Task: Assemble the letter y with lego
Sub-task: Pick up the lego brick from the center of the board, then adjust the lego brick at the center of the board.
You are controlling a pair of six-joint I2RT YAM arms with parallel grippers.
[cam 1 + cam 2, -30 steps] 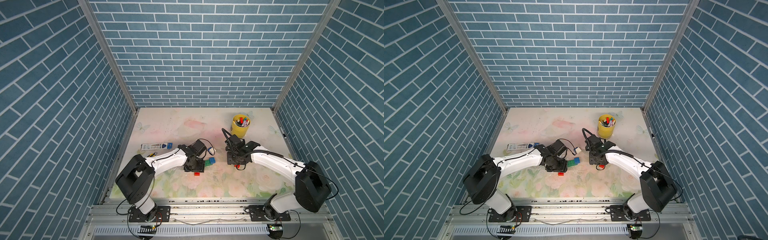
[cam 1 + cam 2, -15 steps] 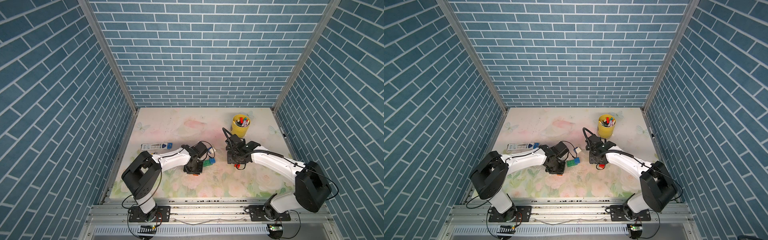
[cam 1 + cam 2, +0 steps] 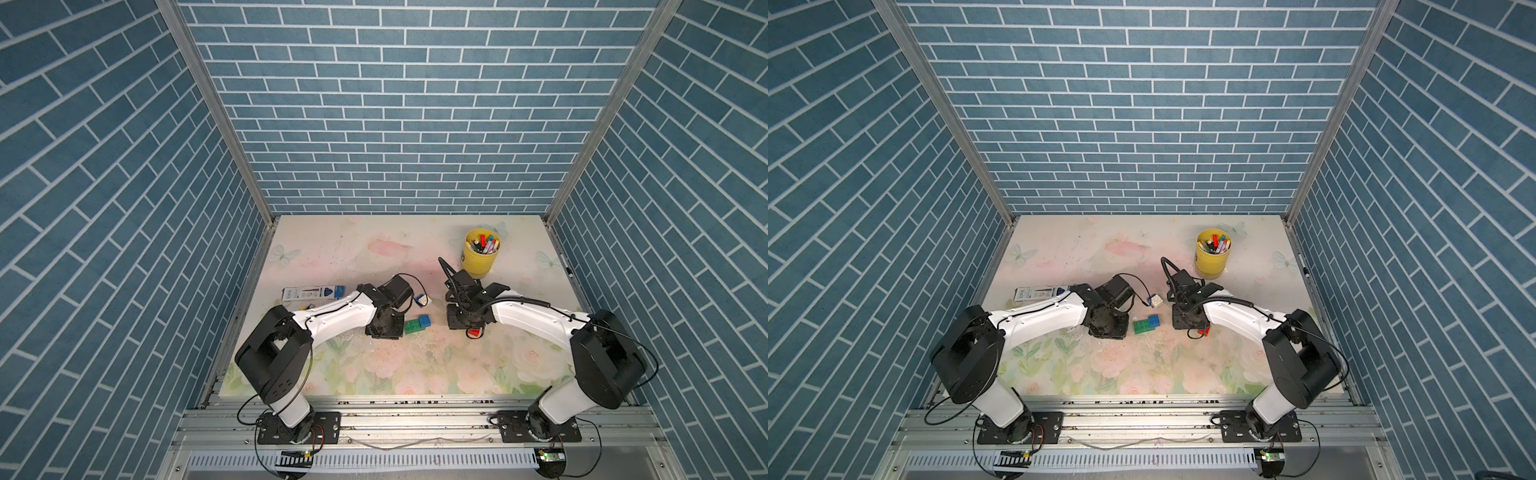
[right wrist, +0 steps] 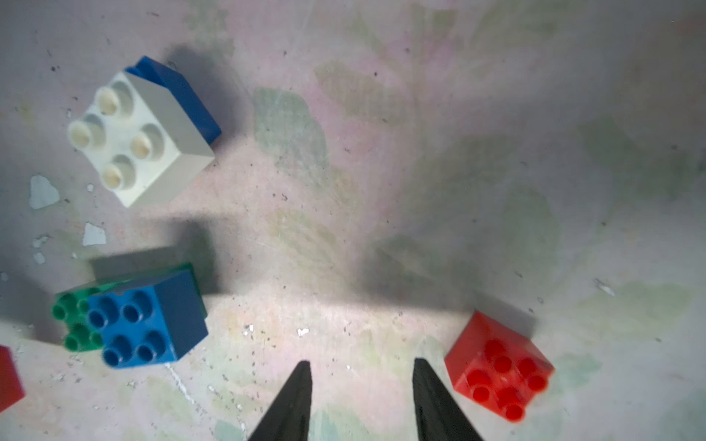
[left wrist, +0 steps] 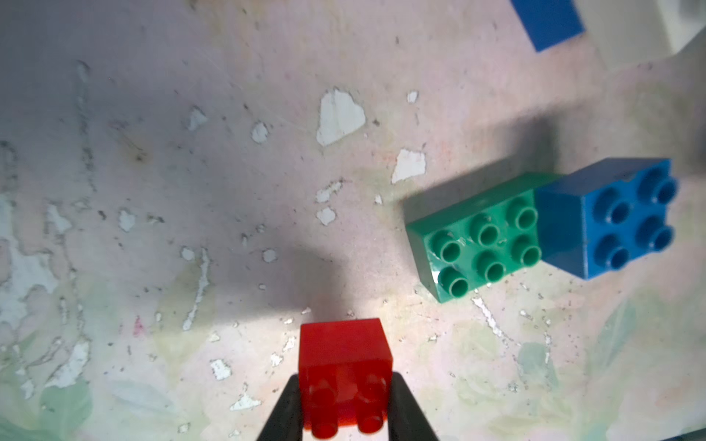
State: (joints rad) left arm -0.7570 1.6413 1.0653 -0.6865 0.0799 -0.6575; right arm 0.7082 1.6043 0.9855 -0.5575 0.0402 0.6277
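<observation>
At 3 o'clock from the left gripper (image 5: 345,378), which clenches a red brick (image 5: 344,355), lies a green brick (image 3: 411,326); the right gripper (image 4: 361,364) gapes empty.

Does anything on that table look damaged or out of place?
Yes: the floral printed table covering is worn, with white patches where the print has flaked off near the green studded plastic brick.

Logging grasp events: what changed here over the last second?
The left gripper moved over the red brick and its jaws shut on it. The right gripper stayed beside the other red brick; the green brick, blue brick and white brick did not move.
</observation>
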